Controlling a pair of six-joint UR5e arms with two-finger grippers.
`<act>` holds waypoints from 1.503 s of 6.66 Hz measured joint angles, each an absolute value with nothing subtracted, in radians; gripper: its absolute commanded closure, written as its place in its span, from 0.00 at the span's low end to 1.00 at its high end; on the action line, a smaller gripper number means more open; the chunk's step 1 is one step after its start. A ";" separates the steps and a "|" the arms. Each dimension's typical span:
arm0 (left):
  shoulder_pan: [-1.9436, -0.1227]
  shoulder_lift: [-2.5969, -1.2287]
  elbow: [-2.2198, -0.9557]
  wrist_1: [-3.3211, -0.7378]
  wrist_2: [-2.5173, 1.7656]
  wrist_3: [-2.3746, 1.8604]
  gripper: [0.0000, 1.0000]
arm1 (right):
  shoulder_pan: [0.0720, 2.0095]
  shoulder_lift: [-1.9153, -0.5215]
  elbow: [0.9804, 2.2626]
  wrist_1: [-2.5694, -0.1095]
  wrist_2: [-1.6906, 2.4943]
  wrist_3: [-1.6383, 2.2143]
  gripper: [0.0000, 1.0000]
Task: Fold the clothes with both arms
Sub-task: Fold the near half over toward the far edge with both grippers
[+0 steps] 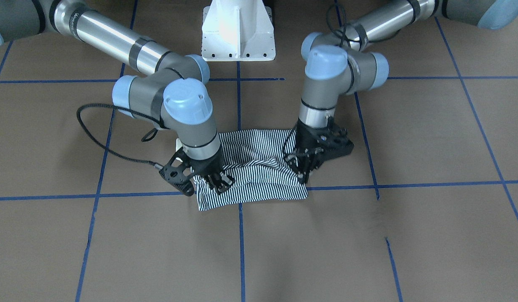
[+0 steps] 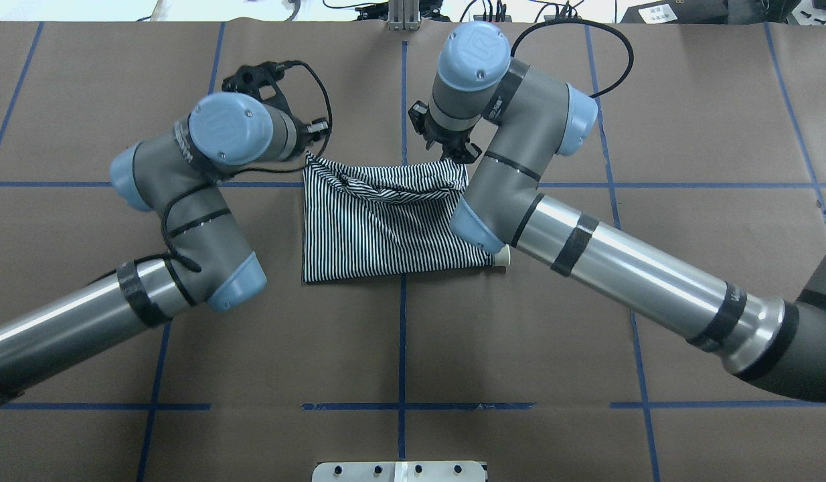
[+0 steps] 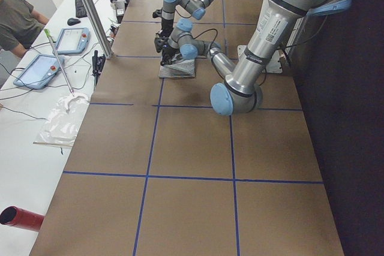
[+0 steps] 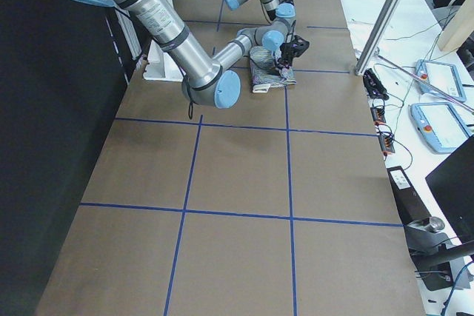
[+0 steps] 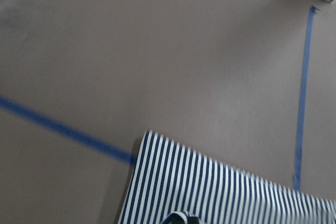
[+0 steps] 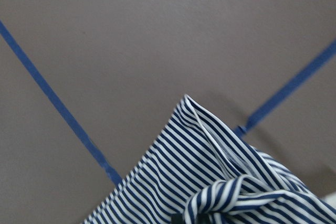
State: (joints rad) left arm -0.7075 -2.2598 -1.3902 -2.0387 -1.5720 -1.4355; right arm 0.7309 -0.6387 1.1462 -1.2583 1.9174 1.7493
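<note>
Striped shirt (image 1: 259,188) pinched, L end effector (image 1: 303,171), R end effector (image 1: 219,182)

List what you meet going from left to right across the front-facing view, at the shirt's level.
cable → right pincer → shirt → left pincer

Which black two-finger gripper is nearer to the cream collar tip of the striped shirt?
Right. The right gripper holds the shirt end with the collar tip; the left gripper holds the opposite end.
</note>
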 measured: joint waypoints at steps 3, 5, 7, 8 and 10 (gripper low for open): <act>-0.781 -2.252 -1.348 -2.162 -1.652 -1.346 1.00 | 0.808 -0.614 1.105 -1.223 2.011 1.665 0.00; -0.723 -2.192 -1.496 -2.119 -1.735 -1.357 1.00 | 0.803 -0.716 1.265 -1.229 2.015 1.662 0.00; -0.625 -2.191 -1.573 -2.037 -1.813 -1.353 1.00 | 0.758 -0.807 1.426 -1.241 1.999 1.663 0.00; -0.577 -2.200 -1.564 -2.022 -1.826 -1.351 1.00 | 0.725 -0.831 1.472 -1.248 1.971 1.665 0.00; -0.554 -2.274 -1.453 -2.022 -1.819 -1.330 1.00 | 0.690 -0.843 1.494 -1.251 1.937 1.666 0.00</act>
State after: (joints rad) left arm -0.5544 -2.2745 -1.4534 -2.0222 -1.8185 -1.3297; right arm 0.6904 -0.8430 1.4940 -1.2513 1.9374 1.6662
